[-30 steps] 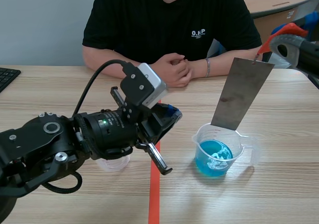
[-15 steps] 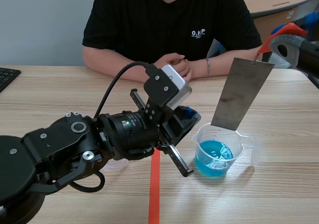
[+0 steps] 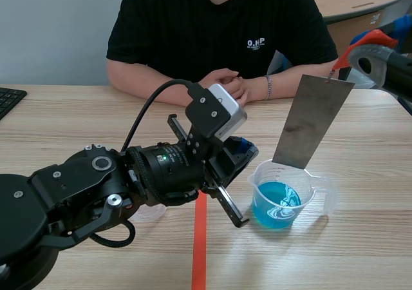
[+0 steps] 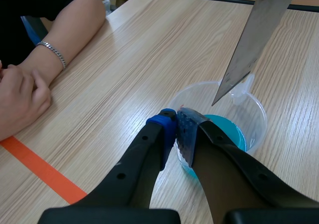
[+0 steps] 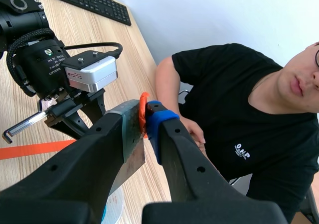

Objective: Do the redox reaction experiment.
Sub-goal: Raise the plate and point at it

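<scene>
A clear plastic beaker [image 3: 318, 190] holding blue liquid [image 3: 277, 203] stands right of the orange tape line. A grey metal plate [image 3: 312, 119] hangs tilted over it, its lower corner over the beaker's mouth. My right gripper [image 3: 364, 48], raised at the far right, is shut on the plate's top end by an orange piece [image 5: 143, 113]. In the right wrist view the orange piece sits between the fingers. My left gripper [image 3: 241, 149] is shut and holds nothing I can make out. Its tips [image 4: 178, 127] hover at the near rim of the beaker [image 4: 254, 109], beside the plate [image 4: 254, 40].
A person sits across the table with clasped hands [image 3: 225, 87] resting on it. A small clear cup [image 3: 148, 211] stands under my left arm. A keyboard [image 3: 9, 100] lies at the far left edge. A metal rail of the gripper sticks out below my left wrist.
My left arm shifted a little right, toward the beaker, then held still. The right gripper and plate have not moved. The blue liquid swirls.
</scene>
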### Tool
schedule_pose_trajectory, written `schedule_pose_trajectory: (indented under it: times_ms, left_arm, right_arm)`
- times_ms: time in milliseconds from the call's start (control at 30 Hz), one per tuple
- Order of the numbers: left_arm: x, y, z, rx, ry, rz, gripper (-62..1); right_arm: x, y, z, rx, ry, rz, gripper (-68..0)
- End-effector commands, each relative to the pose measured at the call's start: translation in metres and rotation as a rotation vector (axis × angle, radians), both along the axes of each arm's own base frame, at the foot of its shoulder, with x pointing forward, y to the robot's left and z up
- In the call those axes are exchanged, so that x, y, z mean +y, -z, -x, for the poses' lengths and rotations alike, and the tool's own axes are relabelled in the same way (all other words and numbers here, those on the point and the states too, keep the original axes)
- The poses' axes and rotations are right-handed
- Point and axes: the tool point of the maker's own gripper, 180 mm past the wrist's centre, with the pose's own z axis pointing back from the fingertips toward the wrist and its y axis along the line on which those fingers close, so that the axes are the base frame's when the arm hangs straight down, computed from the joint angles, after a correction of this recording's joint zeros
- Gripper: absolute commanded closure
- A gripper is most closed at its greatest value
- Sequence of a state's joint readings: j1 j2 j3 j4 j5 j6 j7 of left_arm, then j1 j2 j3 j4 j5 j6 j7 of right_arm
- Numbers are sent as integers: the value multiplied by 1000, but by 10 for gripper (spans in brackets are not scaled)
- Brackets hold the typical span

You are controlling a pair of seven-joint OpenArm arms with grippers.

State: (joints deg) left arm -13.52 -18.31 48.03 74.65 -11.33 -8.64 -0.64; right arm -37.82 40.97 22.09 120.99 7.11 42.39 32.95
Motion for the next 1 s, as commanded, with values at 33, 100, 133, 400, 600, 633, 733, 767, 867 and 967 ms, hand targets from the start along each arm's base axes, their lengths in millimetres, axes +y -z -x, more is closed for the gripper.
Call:
schedule_pose_trajectory:
  times_ms: [33,100,133,400,600,633,733,767,867,967]
  left_arm:
    - [-4,-11,-2,-30,9,25,-40]
    - [-4,-11,-2,-30,9,25,-40]
    - [-4,-11,-2,-30,9,25,-40]
    - [-3,-11,-2,-29,8,22,-40]
    - [8,-1,3,-16,5,-4,-40]
    - [11,1,5,-13,5,-10,-40]
    - [23,1,11,-15,-3,-22,-40]
    - [28,0,14,-16,-6,-25,-40]
    - [44,-1,22,-16,-15,-42,-40]
    - [62,1,32,-8,-26,-67,-40]
  right_arm:
    - [2,-7,2,-12,-20,-13,-15]
    - [2,-7,2,-12,-19,-13,-15]
    - [2,-7,2,-12,-19,-13,-15]
    - [2,-7,2,-12,-19,-13,-15]
    - [2,-7,2,-12,-19,-14,-15]
    - [2,-7,2,-12,-19,-14,-15]
    - [2,-7,2,-12,-19,-14,-15]
    - [2,-7,2,-12,-19,-14,-15]
    - [2,-7,2,-12,-19,-14,-15]
    - [2,-7,2,-12,-19,-14,-15]
